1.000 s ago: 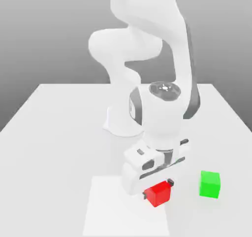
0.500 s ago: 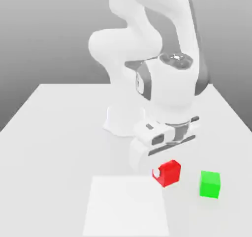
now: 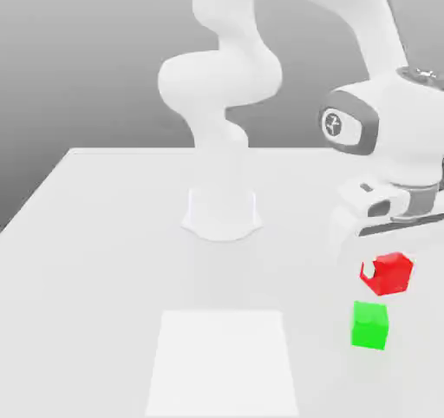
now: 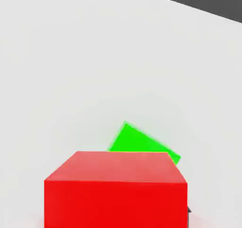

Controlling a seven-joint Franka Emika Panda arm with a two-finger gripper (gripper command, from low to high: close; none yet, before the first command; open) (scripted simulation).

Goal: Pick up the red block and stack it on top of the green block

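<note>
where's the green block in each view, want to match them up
Exterior view: the green block sits on the table near the exterior view's right edge, just below the red block held in the gripper.
Hand view: the green block peeks out from behind the red block, partly hidden by it.
Shared landmark: the red block, right next to the green one in both.

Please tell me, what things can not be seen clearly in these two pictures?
- Gripper fingertips, exterior view: the red block covers most of them.
- Green block, hand view: the red block hides its near part.
- Whether the red block is exactly over the green block: neither view settles it.
- Arm top, exterior view: cut off by the upper edge.
</note>
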